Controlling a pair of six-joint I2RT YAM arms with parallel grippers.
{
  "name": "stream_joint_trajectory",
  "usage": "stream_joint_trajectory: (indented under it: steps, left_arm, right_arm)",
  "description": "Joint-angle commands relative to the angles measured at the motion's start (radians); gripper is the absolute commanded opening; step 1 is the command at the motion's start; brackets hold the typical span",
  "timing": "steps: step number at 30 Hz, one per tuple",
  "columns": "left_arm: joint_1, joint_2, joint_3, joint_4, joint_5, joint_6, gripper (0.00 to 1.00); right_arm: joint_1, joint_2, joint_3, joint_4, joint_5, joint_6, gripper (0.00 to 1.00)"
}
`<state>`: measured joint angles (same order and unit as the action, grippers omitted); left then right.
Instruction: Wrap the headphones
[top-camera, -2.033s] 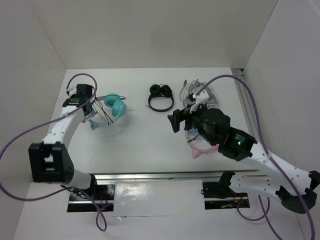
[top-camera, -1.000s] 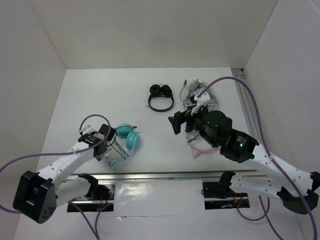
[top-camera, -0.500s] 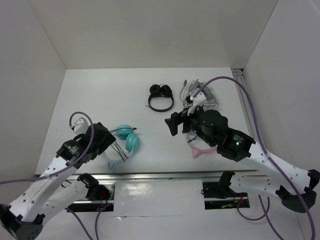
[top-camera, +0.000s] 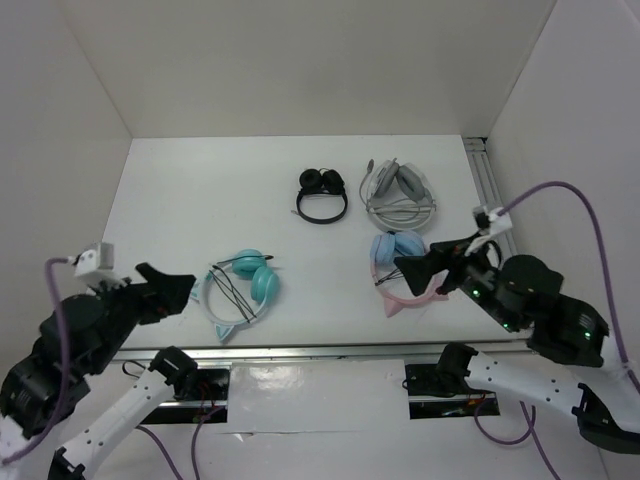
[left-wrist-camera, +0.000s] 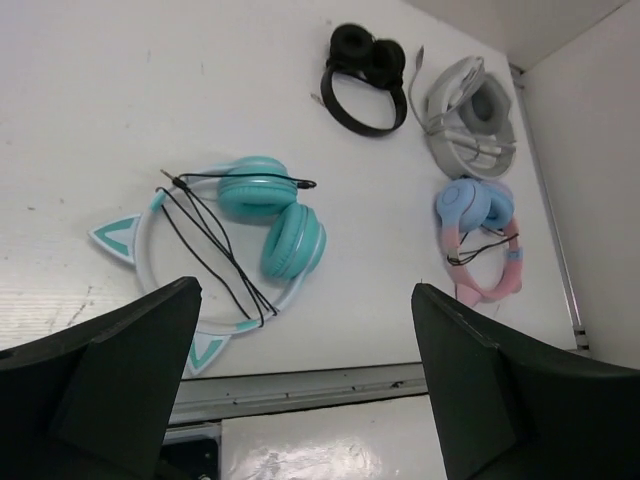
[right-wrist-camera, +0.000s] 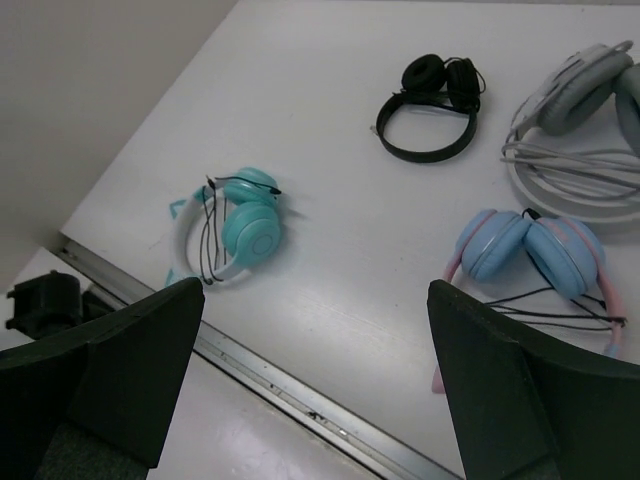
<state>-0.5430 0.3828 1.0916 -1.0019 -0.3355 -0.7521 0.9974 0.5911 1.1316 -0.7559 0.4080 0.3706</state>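
The teal headphones (top-camera: 247, 289) lie flat on the white table near its front left, with nothing touching them. Their pale headband and two pointed ears face the near edge. The thin black cable (left-wrist-camera: 205, 250) is looped across the headband in several strands. My left gripper (top-camera: 172, 290) hangs open, raised above and left of them; in the left wrist view (left-wrist-camera: 310, 400) its fingers frame the table edge with nothing between them. The right gripper (top-camera: 425, 275) is also open and raised, over the pink-and-blue pair. From the right wrist the teal headphones (right-wrist-camera: 243, 222) show at the left.
Small black headphones (top-camera: 322, 195) and a grey pair (top-camera: 400, 195) lie at the back. The pink-and-blue cat-ear headphones (top-camera: 400, 262) lie right of centre. A metal rail (top-camera: 300, 352) runs along the near edge. White walls close in the left, back and right.
The left gripper carried the teal headphones to the near left, opened and let go of them. Both arms then lifted and drew back toward the near edge.
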Motion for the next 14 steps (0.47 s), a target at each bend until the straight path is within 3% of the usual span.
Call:
stream_joint_trajectory:
  steps: [1, 6, 14]
  left_arm:
    - [-0.002, -0.099, 0.031, -0.101, -0.08, 0.045, 0.99]
    - [-0.002, -0.202, 0.045, -0.184, -0.083, 0.03, 0.99]
    - [-0.002, -0.225, 0.054, -0.184, -0.103, 0.019, 0.99]
  right_arm:
    - [0.007, -0.057, 0.082, -0.212, 0.052, 0.099, 1.0]
    - [-0.003, -0.155, 0.105, -0.351, 0.075, 0.143, 1.0]
    - [-0.032, -0.189, 0.123, -0.375, 0.084, 0.133, 1.0]
